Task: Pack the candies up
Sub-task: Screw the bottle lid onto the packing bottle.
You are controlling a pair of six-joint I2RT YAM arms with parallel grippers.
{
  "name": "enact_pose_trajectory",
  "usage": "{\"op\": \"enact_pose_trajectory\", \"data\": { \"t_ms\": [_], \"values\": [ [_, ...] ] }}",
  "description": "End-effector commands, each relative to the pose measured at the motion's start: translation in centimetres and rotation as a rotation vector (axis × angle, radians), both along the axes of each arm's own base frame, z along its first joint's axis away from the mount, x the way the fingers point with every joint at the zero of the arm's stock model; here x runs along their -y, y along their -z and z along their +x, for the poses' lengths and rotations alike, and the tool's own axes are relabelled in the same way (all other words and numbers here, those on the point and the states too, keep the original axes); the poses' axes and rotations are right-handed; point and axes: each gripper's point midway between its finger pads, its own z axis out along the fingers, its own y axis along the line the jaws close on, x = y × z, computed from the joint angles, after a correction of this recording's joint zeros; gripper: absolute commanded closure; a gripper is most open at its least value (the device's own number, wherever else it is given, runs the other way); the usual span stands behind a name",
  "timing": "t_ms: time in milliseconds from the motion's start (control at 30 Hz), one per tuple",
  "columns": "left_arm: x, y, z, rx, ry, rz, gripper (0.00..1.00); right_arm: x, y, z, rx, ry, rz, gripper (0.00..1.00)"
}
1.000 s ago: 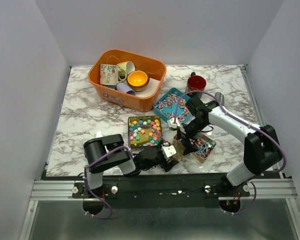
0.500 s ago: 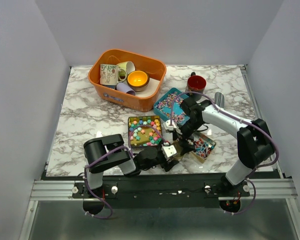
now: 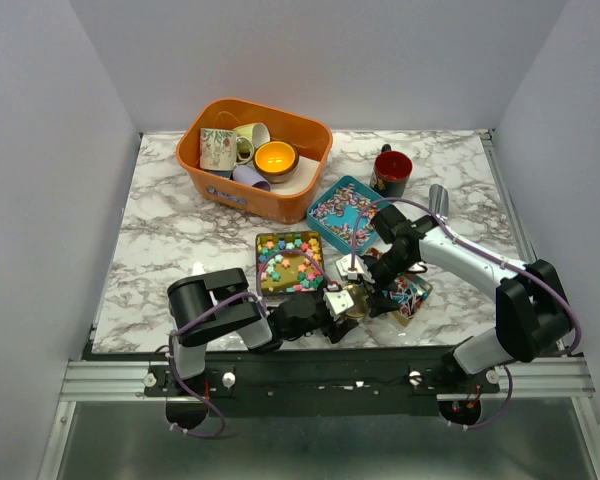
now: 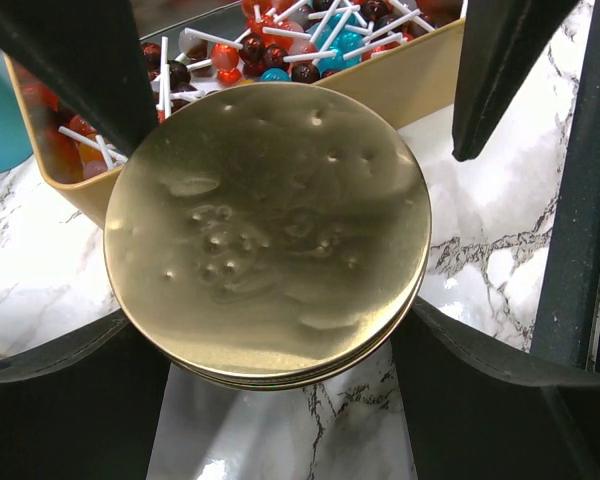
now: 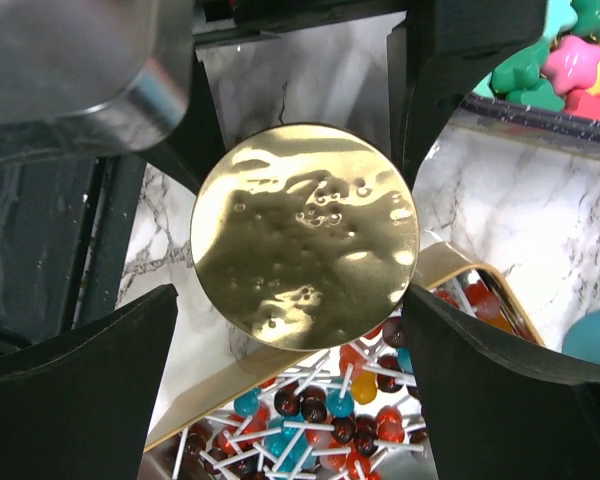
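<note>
Pastel star candies (image 3: 286,262) fill a tin (image 3: 259,265) at centre frame, lollipops (image 3: 408,293) another just right: light, loose, probably slippery, so I'd take lollipops by their sticks. The left gripper (image 4: 270,318) clamps a gold disc (image 4: 265,215); the right gripper (image 5: 290,290) brackets it, grip unclear.

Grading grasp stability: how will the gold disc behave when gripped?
The gold disc looks like thin dented metal, so probably stiff and light. Its glossy round rim, seemingly pinched between the left fingers, may slip or pivot. Dropped on edge, it could roll.
</note>
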Motion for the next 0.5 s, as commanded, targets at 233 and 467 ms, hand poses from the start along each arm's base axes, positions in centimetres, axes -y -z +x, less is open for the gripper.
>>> {"op": "enact_pose_trajectory", "data": {
  "t_ms": [233, 467],
  "values": [
    [-4.9, 7.0, 0.1, -0.101, -0.094, 0.265, 1.00, 2.5, 0.4, -4.2, -0.107, 0.082, -0.075, 0.02],
    [-4.8, 7.0, 0.0, -0.101, -0.085, 0.267, 1.00, 2.0, 0.2, -4.0, -0.127, 0.119, -0.062, 0.02]
  ]
}}
